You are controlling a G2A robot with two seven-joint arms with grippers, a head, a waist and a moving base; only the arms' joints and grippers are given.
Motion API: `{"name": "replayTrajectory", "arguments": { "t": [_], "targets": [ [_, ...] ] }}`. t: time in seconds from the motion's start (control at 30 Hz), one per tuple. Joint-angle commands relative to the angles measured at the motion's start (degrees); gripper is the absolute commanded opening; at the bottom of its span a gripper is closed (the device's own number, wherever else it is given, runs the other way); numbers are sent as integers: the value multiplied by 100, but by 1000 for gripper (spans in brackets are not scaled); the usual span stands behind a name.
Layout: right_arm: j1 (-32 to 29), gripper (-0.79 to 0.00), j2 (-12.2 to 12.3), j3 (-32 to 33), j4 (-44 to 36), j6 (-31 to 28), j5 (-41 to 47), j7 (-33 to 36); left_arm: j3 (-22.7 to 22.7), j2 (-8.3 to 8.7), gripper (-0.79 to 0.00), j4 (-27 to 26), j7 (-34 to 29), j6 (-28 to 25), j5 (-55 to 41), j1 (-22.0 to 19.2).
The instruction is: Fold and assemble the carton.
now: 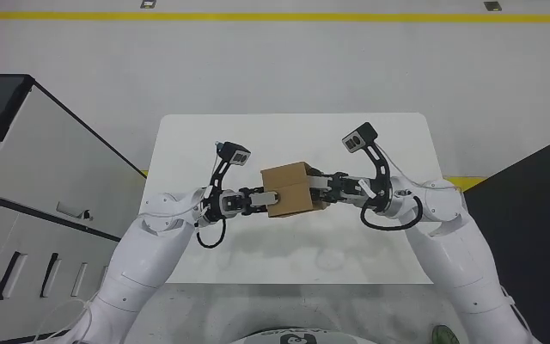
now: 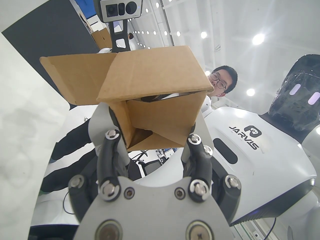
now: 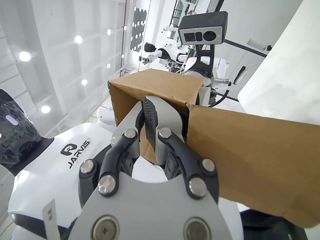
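**Carton [image 1: 288,185] held between both arms, end flaps not yet closed**

Nearest the left wrist camera, the left gripper [image 2: 155,123] has its fingers [image 2: 111,123] spread wide around one end of the carton. One finger lies against each outer wall, and it looks to be clamping the box across its width. That end is open, showing the hollow inside, and one flap [image 2: 72,78] stands out sideways, unfolded.

At the other end, the right gripper [image 3: 150,106] is shut, with both fingers together inside the box. A broad panel [image 3: 250,156] juts out beside it.

From above, the carton hangs between the two grippers over the middle of the white table [image 1: 258,249] — apparently lifted, though whether it touches the surface is hard to tell. Beyond the table's far edge, a yellow line [image 1: 275,15] crosses the floor.

My judgement is that the body is already squared into a box and the step in hand is closing the ends. The next move calls for one gripper to hold the walls firm while the other presses the loose flap inward — without crushing the thin cardboard or letting the box twist out of square.
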Motion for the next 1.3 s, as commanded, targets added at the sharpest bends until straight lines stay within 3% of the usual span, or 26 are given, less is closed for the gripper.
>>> {"name": "replayTrajectory", "arguments": {
  "t": [0.0,1.27],
  "targets": [
    [7,-785,6,25,-2,-3,-3,9,-8,1,-785,7,3,1,-3,-2],
    [117,-785,52,31,198,-38,111,149,172,-53,-785,296,1,7,-143,-265]
  ]
}}
